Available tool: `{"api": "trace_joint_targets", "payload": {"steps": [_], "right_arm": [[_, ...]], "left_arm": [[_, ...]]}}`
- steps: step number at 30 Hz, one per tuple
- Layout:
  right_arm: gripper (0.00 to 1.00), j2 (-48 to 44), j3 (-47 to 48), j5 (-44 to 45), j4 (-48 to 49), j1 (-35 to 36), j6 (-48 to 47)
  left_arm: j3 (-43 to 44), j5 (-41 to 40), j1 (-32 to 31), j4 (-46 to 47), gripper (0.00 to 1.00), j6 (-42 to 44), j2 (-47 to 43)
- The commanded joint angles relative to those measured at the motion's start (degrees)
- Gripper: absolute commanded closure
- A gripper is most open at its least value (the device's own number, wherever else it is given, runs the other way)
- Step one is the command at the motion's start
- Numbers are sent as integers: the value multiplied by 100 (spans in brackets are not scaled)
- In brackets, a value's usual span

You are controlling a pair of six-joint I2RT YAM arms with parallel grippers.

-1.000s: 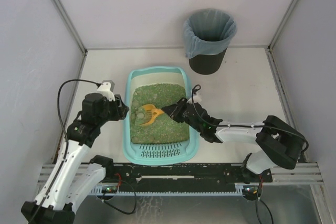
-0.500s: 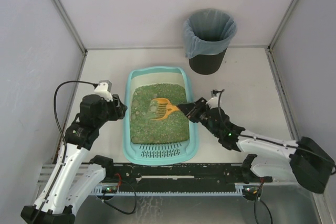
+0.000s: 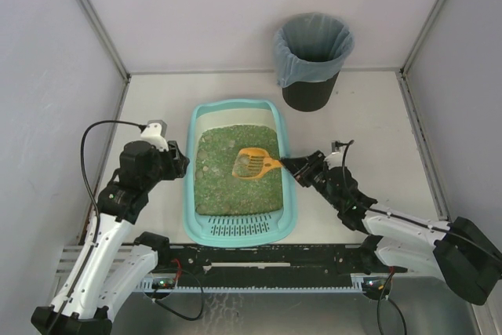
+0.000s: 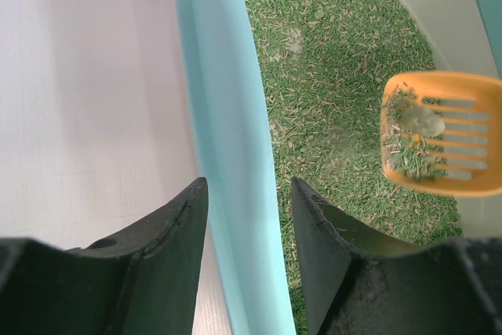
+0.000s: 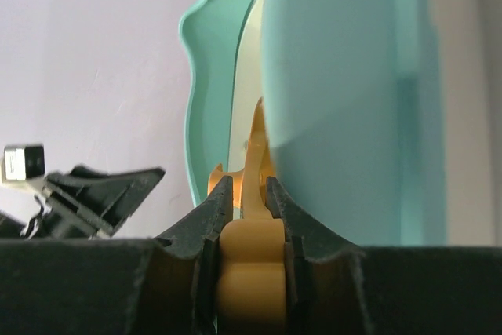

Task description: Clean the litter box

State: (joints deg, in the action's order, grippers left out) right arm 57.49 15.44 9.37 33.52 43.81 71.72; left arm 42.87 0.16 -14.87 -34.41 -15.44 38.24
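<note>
The litter box (image 3: 190, 194) sits on the table (image 3: 376, 123) between the two arms, its slotted grate toward the bases. The right gripper (image 3: 296, 166) is clamped on the handle of the orange scoop (image 3: 252, 162), whose head hangs over the green litter with a pale clump and some granules in it. The handle crosses the box's right rim.

The left gripper (image 3: 179, 164) straddles the left rim with its jaws about half open. The wrist view does not settle whether the jaws pinch the rim or only bracket it.

The black bin (image 3: 314, 56) stands well apart at the far end, so the load likely has open table to cross. A tilt or jolt of the scoop could shed the clump there. The handle could also catch the right rim on the way out. If the left gripper is not truly gripping, that snag could drag the box askew.
</note>
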Motion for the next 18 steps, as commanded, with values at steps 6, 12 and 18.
{"api": "trace_joint_targets", "payload": {"steps": [6, 12, 18], "right_arm": [[100, -127, -142, -339, 901, -224, 374], [100, -27, -2, -807, 1044, -321, 124], [100, 308, 119, -1281, 1553, -268, 197]], "left_arm": [[-79, -86, 4, 127, 49, -69, -105], [183, -212, 11, -282, 49, -73, 28], [-49, -331, 3, -78, 48, -149, -103]]}}
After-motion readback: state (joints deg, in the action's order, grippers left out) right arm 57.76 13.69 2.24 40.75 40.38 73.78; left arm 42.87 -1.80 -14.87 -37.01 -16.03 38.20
